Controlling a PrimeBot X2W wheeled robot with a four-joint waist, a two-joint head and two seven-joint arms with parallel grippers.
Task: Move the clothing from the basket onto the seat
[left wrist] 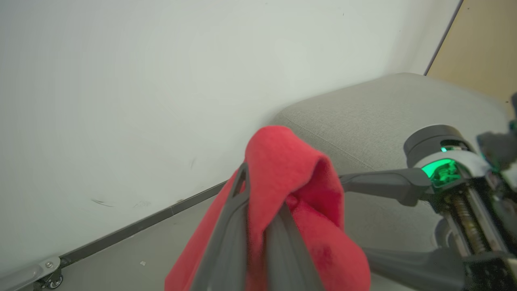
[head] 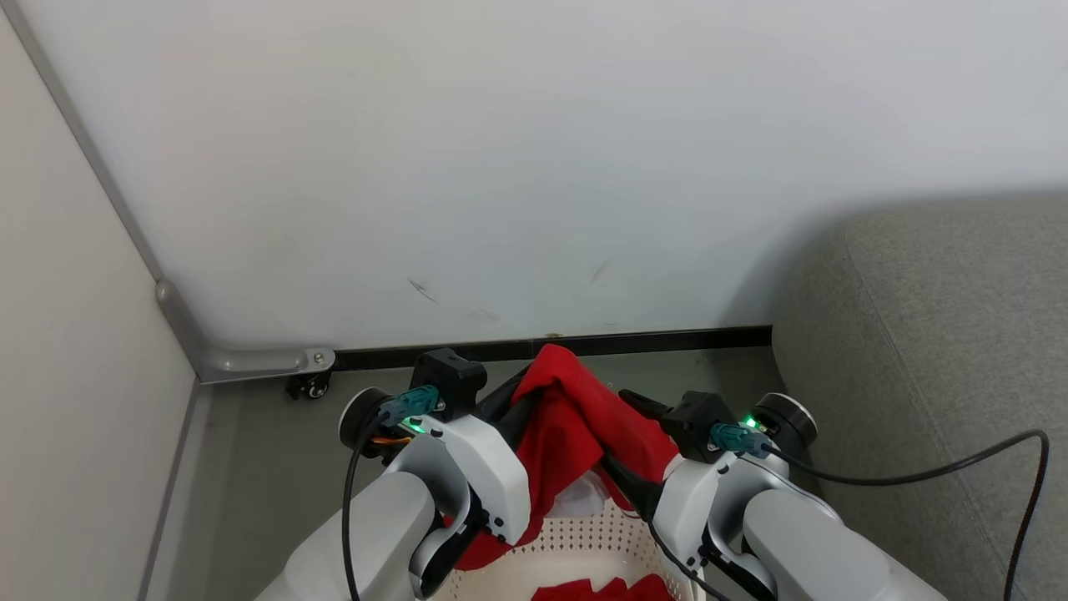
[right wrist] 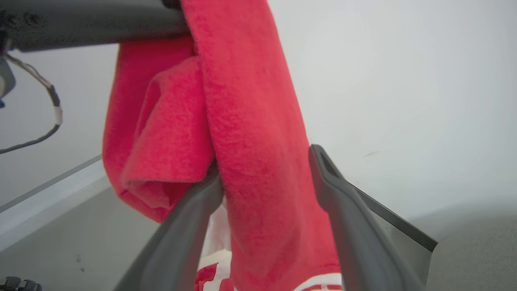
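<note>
A red clothing piece [head: 567,426] hangs over the basket [head: 584,542], pinched at its top by my left gripper [head: 530,388], which is shut on it; the fabric drapes over the fingers [left wrist: 226,226]. My right gripper [head: 622,434] is open beside it, its two fingers [right wrist: 347,210] standing either side of the hanging red fabric [right wrist: 250,153] with white stripe trim at the bottom. More red clothing [head: 601,591] lies in the basket. The grey seat [head: 934,351] stands to the right, its rounded edge [left wrist: 383,109] close to my right gripper.
A white wall [head: 534,167] with a black baseboard [head: 626,340] runs close ahead. A metal frame foot with a castor [head: 309,386] sits at the left on the grey floor. A black cable [head: 959,455] from my right wrist loops over the seat.
</note>
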